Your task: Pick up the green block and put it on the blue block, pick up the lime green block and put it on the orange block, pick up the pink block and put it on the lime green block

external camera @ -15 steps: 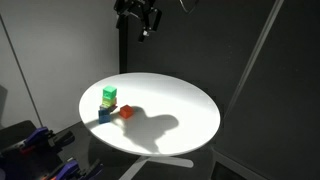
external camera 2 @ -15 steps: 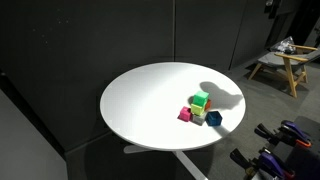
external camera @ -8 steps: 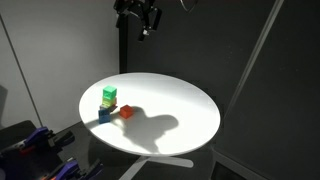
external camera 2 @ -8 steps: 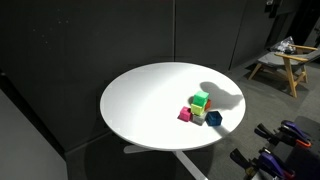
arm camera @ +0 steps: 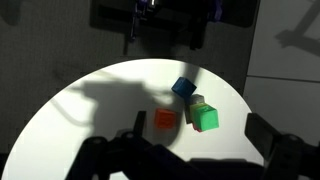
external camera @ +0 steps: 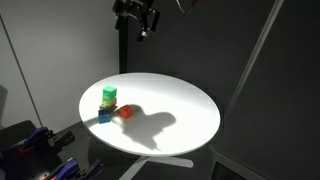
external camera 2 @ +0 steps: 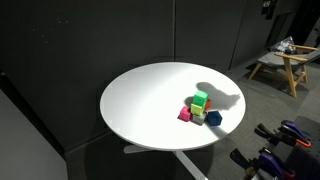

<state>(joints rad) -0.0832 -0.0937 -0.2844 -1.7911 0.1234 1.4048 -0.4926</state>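
Observation:
The blocks cluster near one edge of the round white table [external camera: 170,105]. In the wrist view the green block [arm camera: 205,118] sits raised on top of the cluster. A pale lime green block [arm camera: 196,102] is next to it and a sliver of the pink block [arm camera: 189,123] shows under it. The blue block [arm camera: 183,87] and the orange block [arm camera: 165,120] lie apart on the table. The exterior views show the green block [external camera: 108,92] [external camera 2: 201,98], the blue block [external camera: 104,115] [external camera 2: 214,118], the orange block [external camera: 127,112] and the pink block [external camera 2: 185,114]. My gripper [arm camera: 197,135] [external camera: 145,22] hangs open and empty, high above the table.
The table stands on a white foot before dark curtains. My arm's shadow falls across the tabletop by the blocks. A wooden armchair [external camera 2: 283,62] stands in the background. Blue-and-black gear [external camera: 35,148] is fixed to a dark stand beside the table.

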